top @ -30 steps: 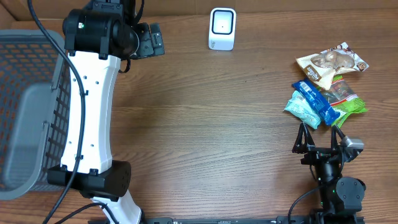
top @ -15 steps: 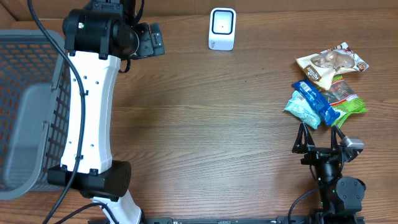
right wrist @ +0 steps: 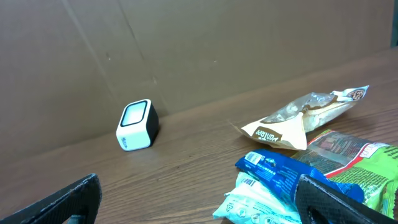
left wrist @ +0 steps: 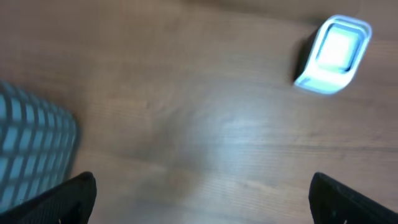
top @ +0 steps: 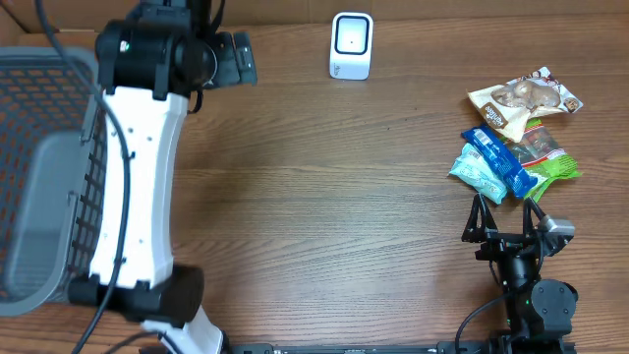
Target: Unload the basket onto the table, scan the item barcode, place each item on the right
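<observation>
Progress: no scan made, as far as the views show. No packet is lifted, and all four lie in a heap on the brown wooden table (top: 324, 197).
Item: the heap sits at the right. It is made up of a tan crinkled snack bag (top: 524, 100), a blue foil wrapper (top: 499, 160), a mint-green plastic packet (top: 476, 171) and a bright green pouch (top: 550, 157). They overlap one another and lie well apart from the scanner.
Scanner: the white box-shaped barcode scanner (top: 351, 45) stands at the far middle of the table, with nothing in front of its window.
Left gripper: the left gripper (left wrist: 202, 190) has its fingers spread wide and holds nothing. It hangs over bare wood at the far left, between the grey mesh basket (top: 39, 118) and the scanner.
Right gripper: the right gripper (top: 505, 214) also has its fingers fully apart and is empty. It sits low at the near right, just short of the heap.
Left to do: choose a packet, grip it, carry it across to the scanner and turn its barcode to the window.
Hard to make out: the left wrist view is blurred, and so is the left arm from overhead. A small striped patch on the mint-green packet may be a barcode. The blue wrapper also shows a small striped patch; the other packets show no code. The right wrist view cuts off the green pouch. The basket's contents cannot be told.
</observation>
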You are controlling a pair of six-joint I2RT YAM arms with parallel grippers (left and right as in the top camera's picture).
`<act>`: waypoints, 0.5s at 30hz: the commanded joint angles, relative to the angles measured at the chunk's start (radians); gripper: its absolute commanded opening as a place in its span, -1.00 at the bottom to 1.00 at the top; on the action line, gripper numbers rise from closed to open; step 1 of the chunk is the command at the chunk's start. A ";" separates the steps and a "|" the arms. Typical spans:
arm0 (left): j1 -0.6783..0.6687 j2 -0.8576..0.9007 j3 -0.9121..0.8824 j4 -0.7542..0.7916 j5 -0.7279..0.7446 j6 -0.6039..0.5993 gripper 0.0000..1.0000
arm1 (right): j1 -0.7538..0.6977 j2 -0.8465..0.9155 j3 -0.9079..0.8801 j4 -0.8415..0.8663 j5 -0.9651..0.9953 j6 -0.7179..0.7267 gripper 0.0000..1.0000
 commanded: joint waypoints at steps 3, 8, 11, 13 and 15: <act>0.000 -0.303 -0.306 0.271 0.115 0.231 1.00 | -0.002 -0.010 -0.011 0.006 -0.006 0.000 1.00; 0.026 -0.567 -0.723 0.607 0.183 0.335 0.99 | -0.002 -0.010 -0.011 0.006 -0.006 0.000 1.00; 0.056 -0.736 -0.988 0.810 0.225 0.363 1.00 | -0.002 -0.010 -0.011 0.006 -0.006 0.000 1.00; 0.077 -0.843 -1.150 0.916 0.235 0.373 0.99 | -0.002 -0.010 -0.011 0.006 -0.006 0.000 1.00; 0.095 -0.956 -1.305 1.008 0.235 0.374 1.00 | -0.002 -0.010 -0.011 0.006 -0.006 0.000 1.00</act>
